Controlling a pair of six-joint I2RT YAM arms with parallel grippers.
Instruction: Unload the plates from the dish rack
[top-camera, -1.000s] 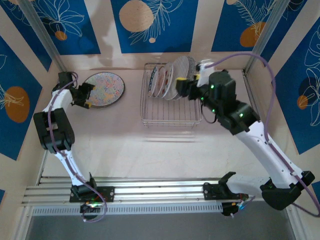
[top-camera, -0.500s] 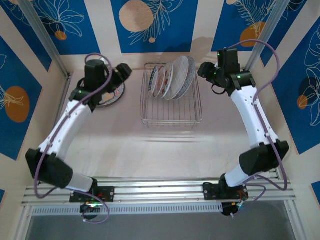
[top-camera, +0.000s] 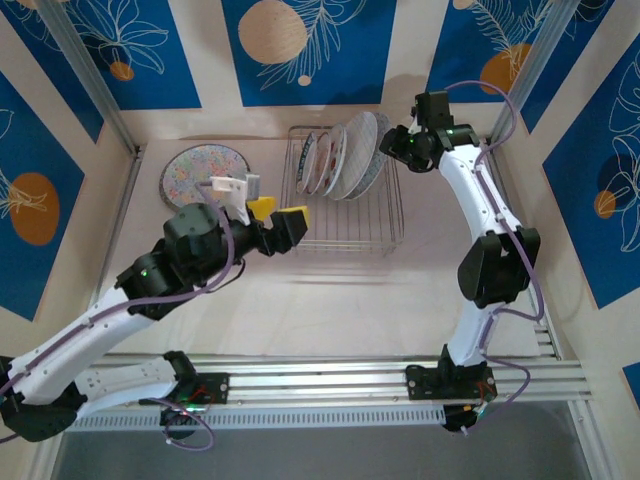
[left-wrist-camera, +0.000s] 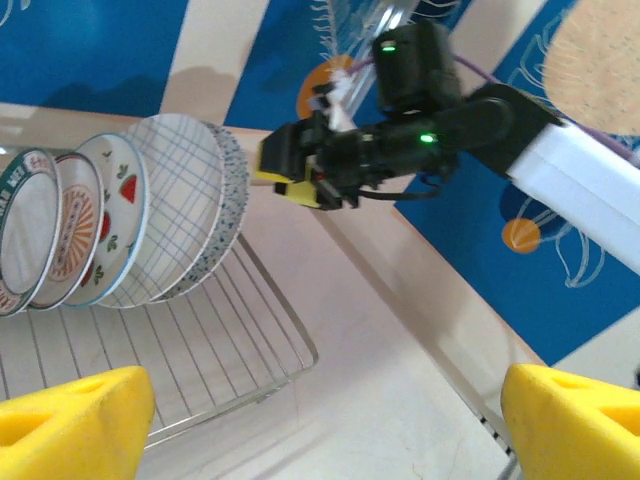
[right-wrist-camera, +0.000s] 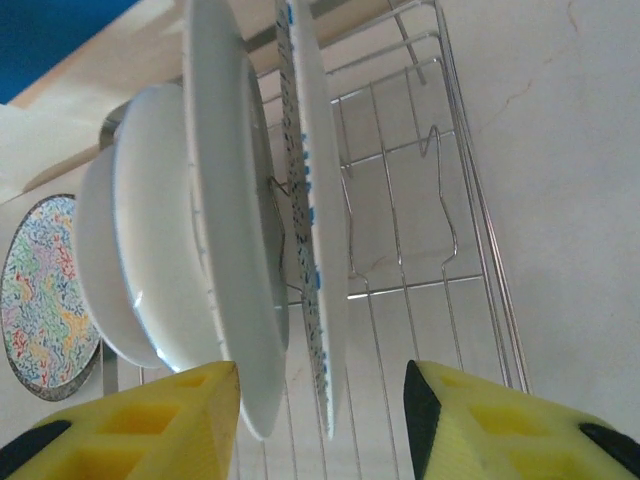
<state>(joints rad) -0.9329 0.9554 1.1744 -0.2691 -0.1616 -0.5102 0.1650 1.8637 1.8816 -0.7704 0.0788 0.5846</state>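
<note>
The silver dish rack (top-camera: 342, 242) stands at the back centre with several plates (top-camera: 340, 158) upright in its slots. In the left wrist view they are a speckled plate (left-wrist-camera: 232, 190), a grid-lined one (left-wrist-camera: 180, 200), a strawberry one (left-wrist-camera: 115, 215) and two more. A squiggle plate (top-camera: 190, 172) lies flat at the back left. My right gripper (top-camera: 390, 150) (right-wrist-camera: 320, 420) is open at the rack's right end, with the speckled plate's rim (right-wrist-camera: 312, 250) between its fingers, untouched. My left gripper (top-camera: 280, 216) (left-wrist-camera: 320, 430) hangs open and holds nothing at the rack's front left corner.
Patterned walls and metal posts close in the back and sides. The right arm (left-wrist-camera: 560, 160) reaches along the right wall. Bare rack wires (right-wrist-camera: 440, 220) fill the rack's front half. A rail (top-camera: 320, 380) runs along the near edge.
My left arm has swung away from the squiggle plate to the rack's front left corner. My right gripper has edged lower toward the rightmost plates.
</note>
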